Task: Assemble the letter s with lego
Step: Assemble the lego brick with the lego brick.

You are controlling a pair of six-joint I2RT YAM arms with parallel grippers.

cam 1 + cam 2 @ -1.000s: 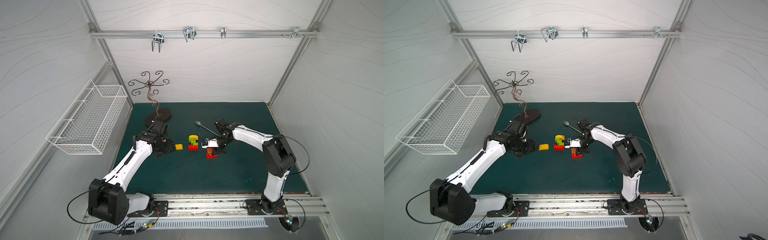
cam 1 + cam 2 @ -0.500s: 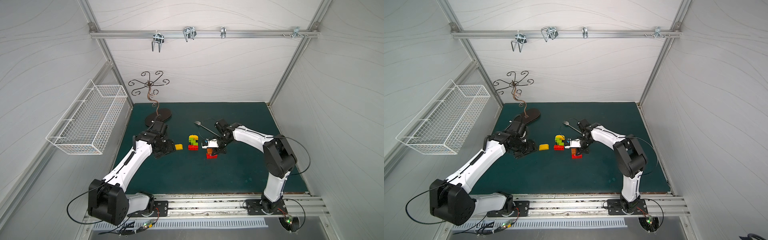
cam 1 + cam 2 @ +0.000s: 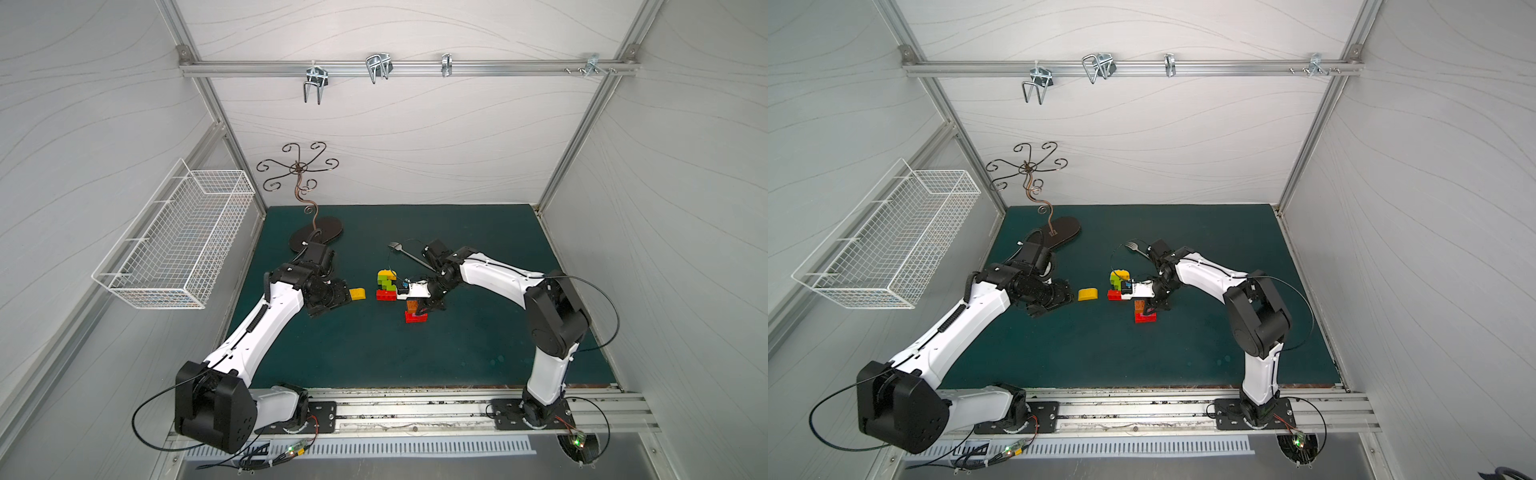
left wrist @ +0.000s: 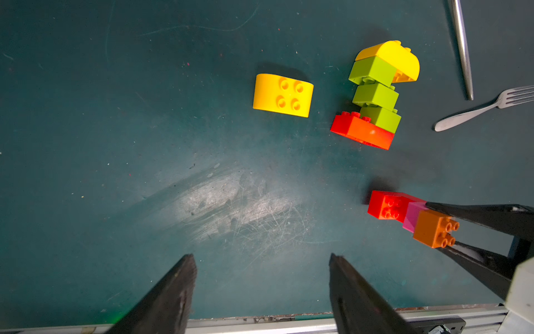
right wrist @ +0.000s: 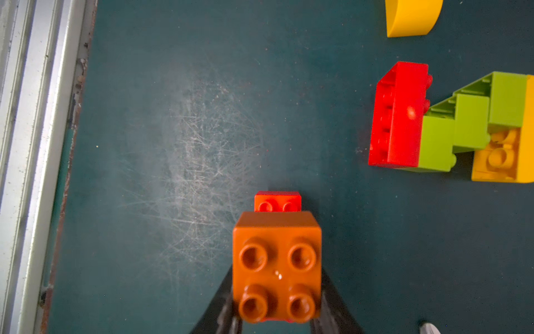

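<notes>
My right gripper [image 3: 420, 308] is shut on a small lego stack: an orange brick [image 5: 276, 266] on top, a pink brick [image 4: 411, 215] in the middle and a red brick [image 4: 385, 206] at the bottom, close to the mat. Just behind it lies a joined piece [image 3: 386, 283] made of a rounded yellow brick, three stepped lime green bricks and a red base [image 4: 362, 131]. A loose rounded yellow brick [image 4: 282, 94] sits on the mat between that piece and my left gripper [image 4: 261, 256]. The left gripper is open and holds nothing.
A metal fork [image 4: 485, 108] and a second metal handle [image 4: 462, 49] lie behind the lego. A curly hook stand [image 3: 316, 237] stands at the back left. A wire basket [image 3: 178, 241] hangs on the left wall. The metal rail [image 4: 260, 321] borders the mat's front edge.
</notes>
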